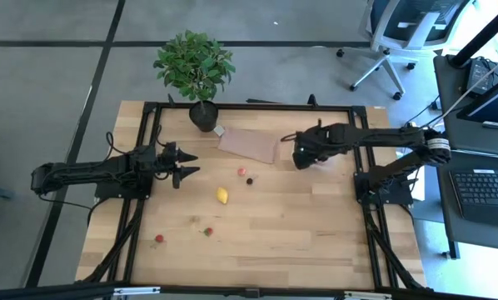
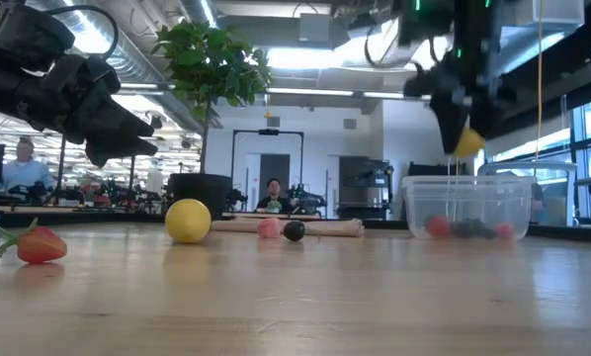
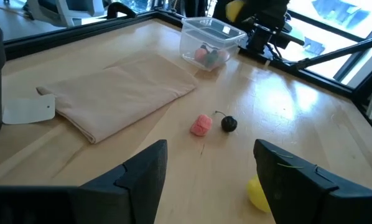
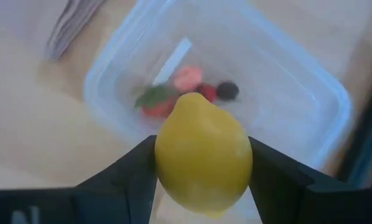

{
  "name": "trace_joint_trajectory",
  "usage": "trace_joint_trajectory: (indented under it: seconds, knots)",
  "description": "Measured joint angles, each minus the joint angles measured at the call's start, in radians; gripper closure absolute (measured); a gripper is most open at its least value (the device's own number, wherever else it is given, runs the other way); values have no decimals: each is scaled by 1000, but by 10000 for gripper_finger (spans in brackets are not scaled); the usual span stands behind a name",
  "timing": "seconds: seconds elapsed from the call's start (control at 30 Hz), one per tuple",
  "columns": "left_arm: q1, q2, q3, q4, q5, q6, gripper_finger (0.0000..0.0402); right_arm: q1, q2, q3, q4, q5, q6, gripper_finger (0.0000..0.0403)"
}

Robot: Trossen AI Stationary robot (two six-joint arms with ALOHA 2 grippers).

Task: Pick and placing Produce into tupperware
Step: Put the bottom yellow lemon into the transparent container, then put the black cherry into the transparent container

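Observation:
My right gripper (image 1: 301,158) hangs over the clear tupperware (image 2: 468,208), shut on a yellow lemon (image 4: 203,152). Red, pink and dark berries (image 4: 189,87) lie on the tub's floor. On the table lie another yellow lemon (image 1: 222,196), a pink berry (image 1: 241,172), a dark cherry (image 1: 250,180), a strawberry (image 1: 207,231) and a red berry (image 1: 159,238). At the table's left my left gripper (image 1: 186,165) waits open, with nothing between its fingers. My right gripper pinches the lemon by its two opposite sides (image 4: 164,155) between its two fingers. The fingers come from above, pointing steeply down. The lemon (image 2: 466,143) is lifted clear and hangs above the open tub.
A beige folded sheet (image 1: 249,143) with a white tag (image 1: 220,131) lies at the far middle, beside a potted plant (image 1: 195,67). Black frame rails (image 1: 366,208) run along the table's sides. An office chair and a laptop desk stand beyond the right edge.

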Motion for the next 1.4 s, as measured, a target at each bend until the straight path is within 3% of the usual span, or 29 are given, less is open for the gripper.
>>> trace_joint_trajectory:
  seconds: [0.2, 0.47, 0.7, 1.0, 1.13, 1.4]
  knots:
    - [0, 0, 0, 0, -2, 0, 170, -84, 2, -182, 228, -17, -62, 193]
    - [0, 0, 0, 0, -3, 0, 170, -129, 1, -241, 268, -14, -167, 160]
    - [0, 0, 0, 0, -3, -1, 170, -130, 1, -158, 221, -13, -291, 134]
    - [0, 0, 0, 45, 5, -3, 170, -96, 1, 85, 218, -24, -459, 131]
    - [0, 0, 0, 51, 3, 0, 170, -56, 1, 154, 355, -37, -504, 131]
    - [0, 0, 0, 51, -76, 8, 170, 47, 58, 101, 777, -85, -835, 130]
